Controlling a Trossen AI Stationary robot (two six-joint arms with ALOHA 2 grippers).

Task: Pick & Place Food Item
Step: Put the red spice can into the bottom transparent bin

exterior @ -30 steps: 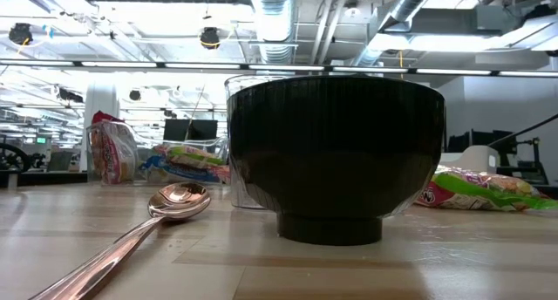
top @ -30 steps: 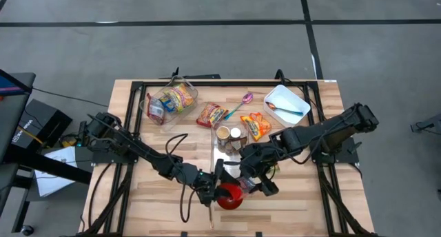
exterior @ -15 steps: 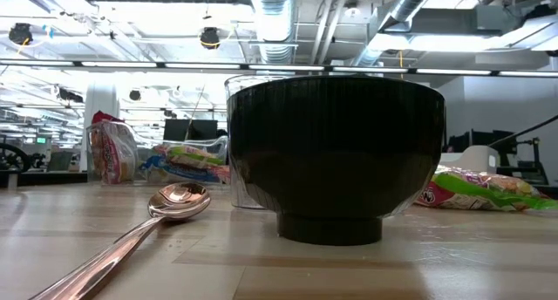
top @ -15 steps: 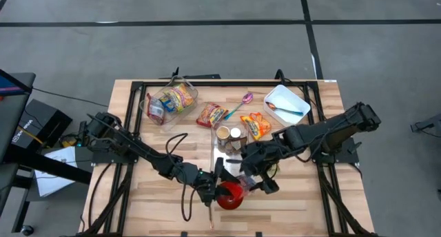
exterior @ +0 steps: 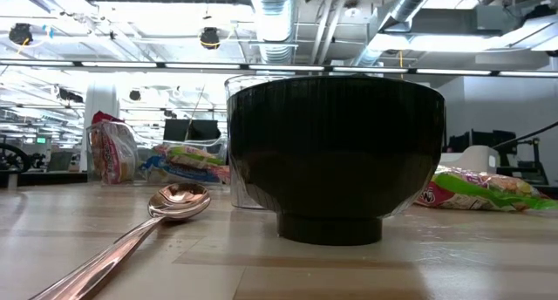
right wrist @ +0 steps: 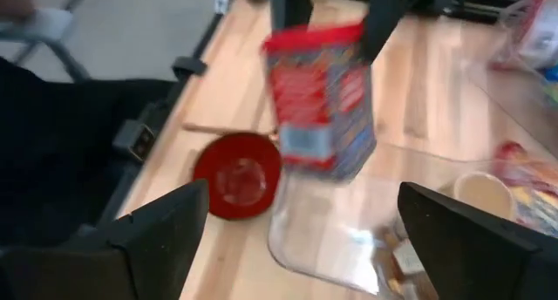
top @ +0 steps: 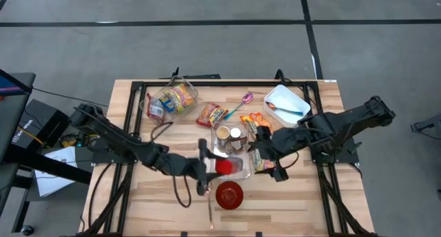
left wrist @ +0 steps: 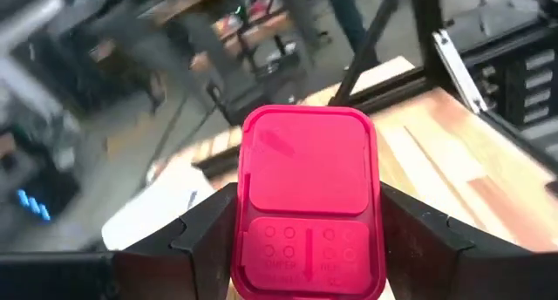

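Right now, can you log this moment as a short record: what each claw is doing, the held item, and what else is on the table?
left claw: shut on red-lidded packet, lifted above the clear container
right claw: open, empty, beside the clear container
red bowl: on the table, near front edge
spoon: beside the bowl
snack packets: behind the container

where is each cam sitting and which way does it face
High: overhead, straight down on the table; both arms show.
Low: table height, level at the bowl and spoon; no arm.
Left wrist: past its fingers gripping the red container.
Right wrist: past its open fingers at that container, bowl.
Shared: high shows container, bowl.
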